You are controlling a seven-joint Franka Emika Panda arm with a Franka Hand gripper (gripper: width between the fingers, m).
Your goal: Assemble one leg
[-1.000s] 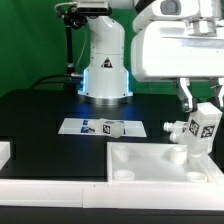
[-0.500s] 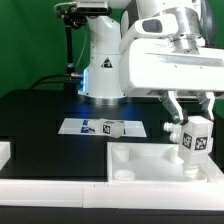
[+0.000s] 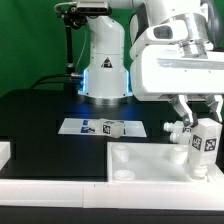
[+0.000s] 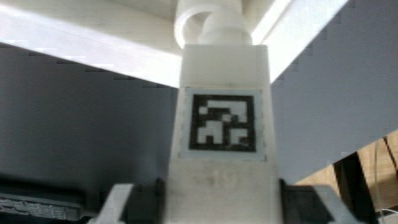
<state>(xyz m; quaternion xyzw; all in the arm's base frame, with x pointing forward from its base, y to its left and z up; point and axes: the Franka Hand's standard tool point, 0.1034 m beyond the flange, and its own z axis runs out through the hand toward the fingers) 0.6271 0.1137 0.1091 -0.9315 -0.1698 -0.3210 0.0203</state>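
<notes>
My gripper (image 3: 202,112) is shut on a white leg (image 3: 204,142) with a black-and-white tag and holds it upright over the near right corner of the large white tray (image 3: 150,163). In the wrist view the leg (image 4: 224,120) fills the middle, clamped between my fingers (image 4: 134,200), its rounded far end pointing at the tray. Another leg (image 3: 176,129) lies just behind the tray by the held one. A third leg (image 3: 113,127) lies on the marker board (image 3: 85,126).
The robot's white base (image 3: 104,62) stands at the back of the black table. A white part (image 3: 5,152) shows at the exterior view's left edge. A green curtain forms the backdrop.
The gripper with the leg moved toward the exterior view's left and down, then back to the right; the leg now hangs lower over the tray corner than one second ago.
</notes>
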